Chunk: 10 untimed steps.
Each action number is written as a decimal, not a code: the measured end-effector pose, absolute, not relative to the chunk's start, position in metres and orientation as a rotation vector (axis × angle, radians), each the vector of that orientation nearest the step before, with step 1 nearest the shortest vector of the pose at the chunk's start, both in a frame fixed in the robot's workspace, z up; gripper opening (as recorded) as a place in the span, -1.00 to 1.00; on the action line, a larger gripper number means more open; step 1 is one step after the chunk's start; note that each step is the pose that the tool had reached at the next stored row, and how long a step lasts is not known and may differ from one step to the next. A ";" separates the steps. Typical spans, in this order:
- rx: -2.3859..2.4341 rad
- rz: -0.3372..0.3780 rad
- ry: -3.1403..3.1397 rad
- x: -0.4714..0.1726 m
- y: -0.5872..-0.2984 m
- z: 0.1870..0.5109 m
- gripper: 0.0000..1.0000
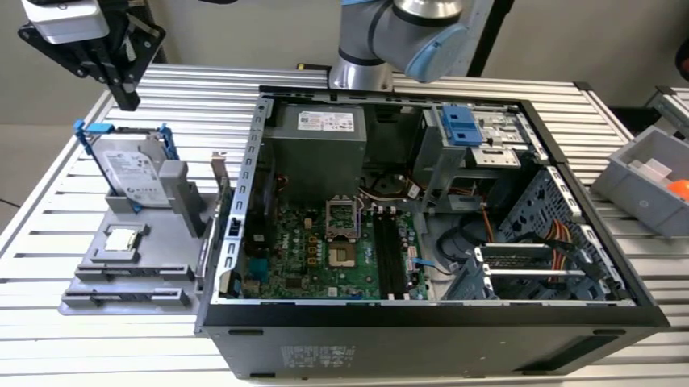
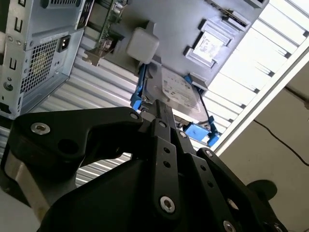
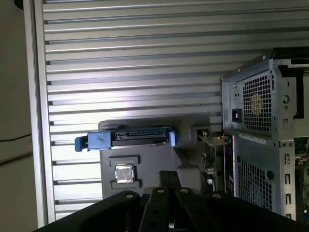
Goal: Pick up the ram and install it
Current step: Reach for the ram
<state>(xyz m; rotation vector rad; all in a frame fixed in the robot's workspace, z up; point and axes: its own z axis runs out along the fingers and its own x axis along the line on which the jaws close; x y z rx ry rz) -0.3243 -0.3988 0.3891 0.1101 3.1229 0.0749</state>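
Aluminium slats make up the table (image 1: 194,89) below me. My gripper (image 1: 127,101) hangs in the air at the exterior view's left, above the table and behind the grey holder (image 1: 129,282), touching nothing. In both wrist views my fingers (image 3: 164,177) lie close together, with nothing between them.

The hard drive (image 1: 131,169) stands upright in its blue frame at the back of the holder. The square silver processor (image 1: 122,239) lies flat in a recess nearer the front. On the holder's side next to the open computer case (image 1: 431,322) an expansion card with a metal bracket stands on edge. It is just beside the case wall and well apart from my fingertips.

Inside the case the green motherboard lies flat. Its long black memory slots (image 1: 390,258) run beside the processor socket, and the grey power supply (image 1: 318,149) sits behind them. In the first wrist view the hard drive (image 3: 140,136) and processor (image 3: 124,174) lie just ahead of my gripper (image 3: 169,173).
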 end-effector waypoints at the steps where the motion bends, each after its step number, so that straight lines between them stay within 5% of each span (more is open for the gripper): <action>1: 0.110 0.075 3.123 -0.325 -0.399 0.389 -1.00; 10: 0.109 0.075 3.123 -0.327 -0.399 0.389 -1.00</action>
